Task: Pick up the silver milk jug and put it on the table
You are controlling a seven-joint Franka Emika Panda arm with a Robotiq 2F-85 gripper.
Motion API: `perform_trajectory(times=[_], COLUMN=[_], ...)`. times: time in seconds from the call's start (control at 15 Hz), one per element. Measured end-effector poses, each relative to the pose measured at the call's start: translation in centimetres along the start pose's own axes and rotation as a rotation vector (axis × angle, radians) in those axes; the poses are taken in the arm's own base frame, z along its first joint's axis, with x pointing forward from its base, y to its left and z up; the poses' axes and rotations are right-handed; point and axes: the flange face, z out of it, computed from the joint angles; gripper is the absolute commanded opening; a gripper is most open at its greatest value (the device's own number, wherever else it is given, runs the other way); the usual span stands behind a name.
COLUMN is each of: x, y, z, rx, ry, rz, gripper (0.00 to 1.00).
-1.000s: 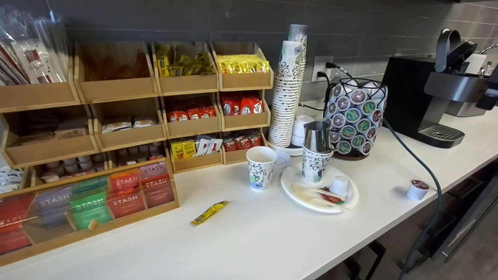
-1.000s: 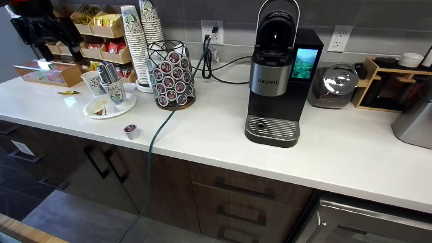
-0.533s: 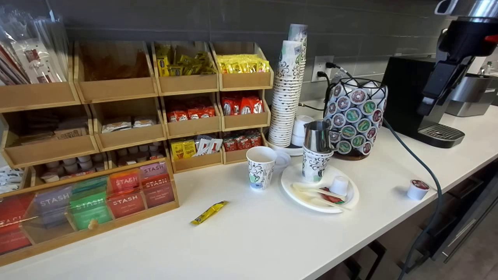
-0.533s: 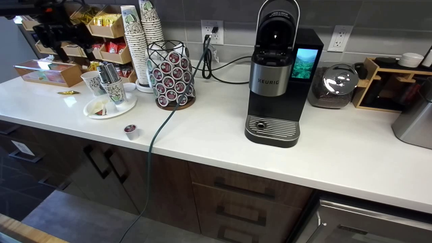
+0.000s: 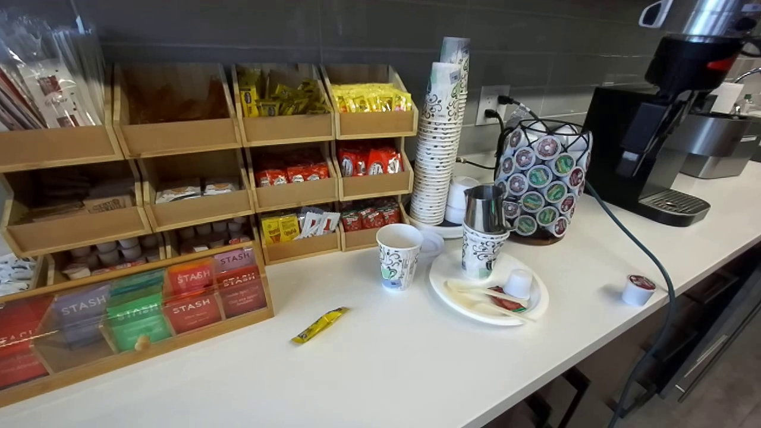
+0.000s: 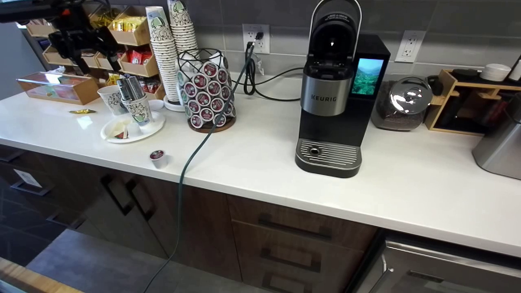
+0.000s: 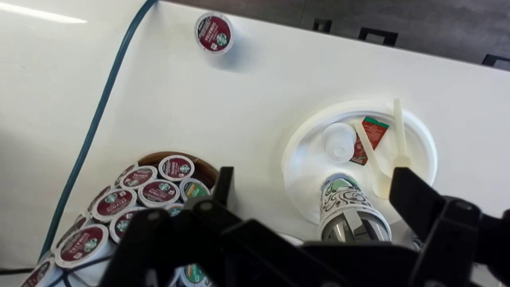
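The silver milk jug (image 5: 485, 209) stands upright with its base set in the mouth of a patterned paper cup (image 5: 480, 257). That cup stands on a round white plate (image 5: 441, 291) on the white table (image 5: 368, 374). The jug also shows in an exterior view (image 6: 131, 88). In the wrist view only part of the jug (image 7: 342, 231) shows; the gripper's body hides the rest. My gripper (image 7: 312, 177) is open and empty, its fingers wide apart. It is held above the counter, clear of the jug, and shows in both exterior views (image 5: 631, 163) (image 6: 101, 69).
A wire basket of coffee pods (image 5: 544, 178) and tall cup stacks (image 5: 440, 148) stand close behind the jug. Another paper cup (image 5: 398, 258) is beside the plate. A single pod (image 5: 639, 290) sits near the edge, by a hanging cable (image 5: 645, 249). A coffee machine (image 6: 329, 93) stands further along.
My gripper has come into one exterior view from the right and moved left there; in the opposite view it moved right. It stays open. The jug, cups and plate have not moved.
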Motion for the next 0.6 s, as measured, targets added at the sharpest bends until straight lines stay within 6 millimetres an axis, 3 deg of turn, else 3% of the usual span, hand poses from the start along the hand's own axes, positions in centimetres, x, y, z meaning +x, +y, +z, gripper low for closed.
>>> perform_trajectory(times=[0.33,0.6], x=[5.5,8.0], y=[-2.6,-3.1], z=[2.6,5.3], rx=[-0.014,0.039], ry=[0.116,0.132], rz=[-0.069,-0.083], gripper=[1.0,0.97])
